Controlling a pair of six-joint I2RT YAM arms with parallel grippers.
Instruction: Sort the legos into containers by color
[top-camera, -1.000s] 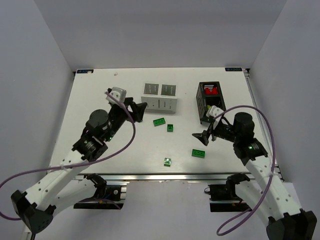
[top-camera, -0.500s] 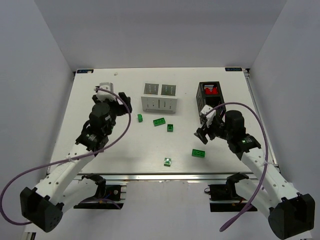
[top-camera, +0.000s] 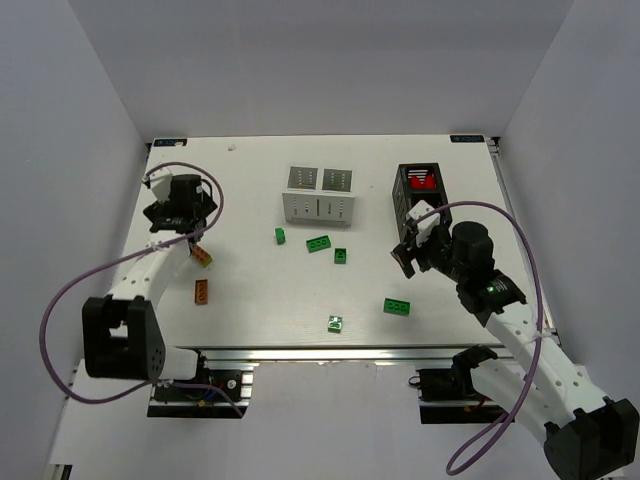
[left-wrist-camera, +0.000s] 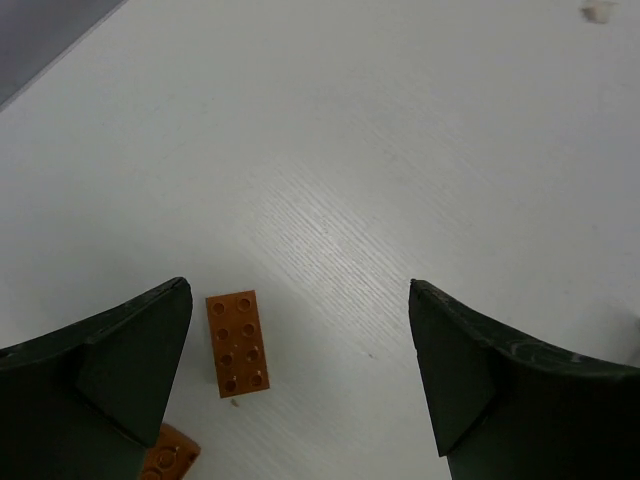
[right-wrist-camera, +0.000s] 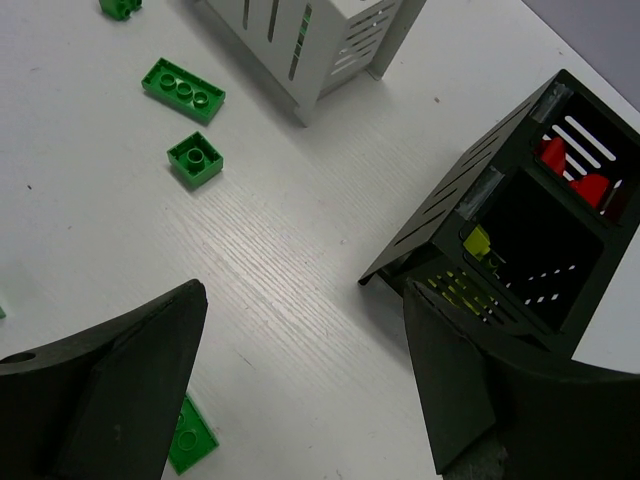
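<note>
Legos (top-camera: 319, 243): green, loose mid-table; orange, left; red, in black box (top-camera: 408, 205).
White box (top-camera: 320, 207): far centre.
Table (top-camera: 260, 290): white, grained.
Walls (top-camera: 300, 60): pale grey.
Left claw (left-wrist-camera: 300, 340): spread, over orange brick (left-wrist-camera: 238, 343).
Right claw (right-wrist-camera: 300, 360): spread, empty.

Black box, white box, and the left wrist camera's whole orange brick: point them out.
black box (right-wrist-camera: 428, 242), right wrist view, slatted side wall.
white box (top-camera: 300, 210), top external view, front wall.
orange brick (left-wrist-camera: 238, 343), left wrist view, studded top.

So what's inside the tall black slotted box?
The black box holds red bricks in its far compartment, a yellow-green brick in the near one; walls hide the rest.
</note>
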